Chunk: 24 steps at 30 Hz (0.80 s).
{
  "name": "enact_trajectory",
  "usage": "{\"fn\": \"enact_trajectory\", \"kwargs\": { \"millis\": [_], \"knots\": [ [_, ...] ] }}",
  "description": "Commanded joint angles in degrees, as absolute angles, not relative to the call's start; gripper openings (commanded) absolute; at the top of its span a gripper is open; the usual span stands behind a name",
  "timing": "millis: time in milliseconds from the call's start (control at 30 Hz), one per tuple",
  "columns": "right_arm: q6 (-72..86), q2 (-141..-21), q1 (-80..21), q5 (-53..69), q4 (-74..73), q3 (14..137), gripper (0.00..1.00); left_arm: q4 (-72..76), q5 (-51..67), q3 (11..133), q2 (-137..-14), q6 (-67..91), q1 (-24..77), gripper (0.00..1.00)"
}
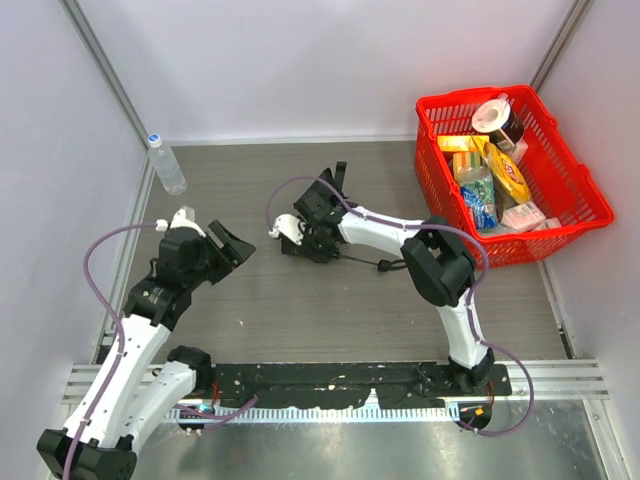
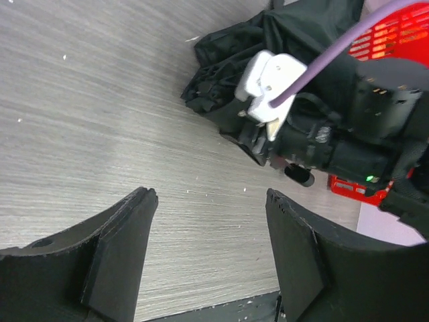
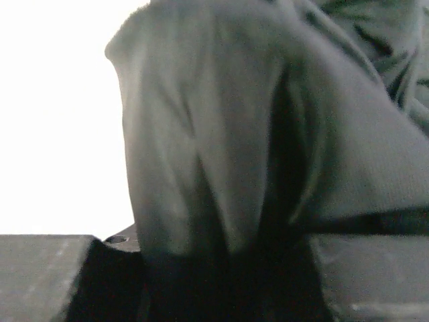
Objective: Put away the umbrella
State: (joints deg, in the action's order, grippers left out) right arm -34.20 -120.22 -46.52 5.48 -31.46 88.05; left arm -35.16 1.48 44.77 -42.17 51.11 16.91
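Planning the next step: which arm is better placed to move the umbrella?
Probably right. The right gripper has the umbrella fabric between its fingers, while the left gripper hangs open over the table, apart from the bundle.

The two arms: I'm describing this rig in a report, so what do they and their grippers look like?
Both the left arm and the right arm have white shell links joined by chunky black joints. A thin purple cable loops loosely along each, plugging into a white block at the wrist. The left gripper has two broad, matte black, wedge-shaped fingers.
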Motion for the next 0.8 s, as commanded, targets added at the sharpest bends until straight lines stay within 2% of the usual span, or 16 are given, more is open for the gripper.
{"fn": "enact_trajectory", "kwargs": {
  "millis": [0,100,233,400,467,500,567,767],
  "knots": [
    [-28.47,-127.44,-44.22,26.45,-46.83,89.37,0.01,-27.98,4.11,38.08,-42.45,59.57,15.47,0.73],
    [-28.92,-129.54,-43.07,30.57,-48.95,90.35,0.01,-17.97,12.89,31.58,-45.16,66.51,14.24,0.75],
    [-29.36,-130.51,-42.54,32.25,-49.66,90.88,0.01,1.79,18.62,24.10,-50.08,75.21,13.54,0.77],
    [-28.83,-131.57,-41.14,34.19,-49.92,92.28,0.01,27.82,22.41,19.25,-64.57,85.77,13.36,0.80],
    [-28.92,-132.01,-40.35,35.50,-50.36,92.90,0.01,35.83,22.67,19.77,-71.68,87.09,13.62,0.96],
    [-28.83,-132.10,-40.08,35.59,-50.54,93.25,0.01,40.64,22.85,19.86,-74.33,88.58,13.88,1.00],
    [-28.83,-132.27,-39.73,36.03,-51.06,93.69,0.01,48.05,21.19,19.77,-79.17,91.04,15.02,1.00],
    [-28.74,-132.28,-39.03,37.27,-51.15,94.31,0.01,52.47,10.30,19.77,-87.00,93.08,20.65,1.00]
  ]
}}
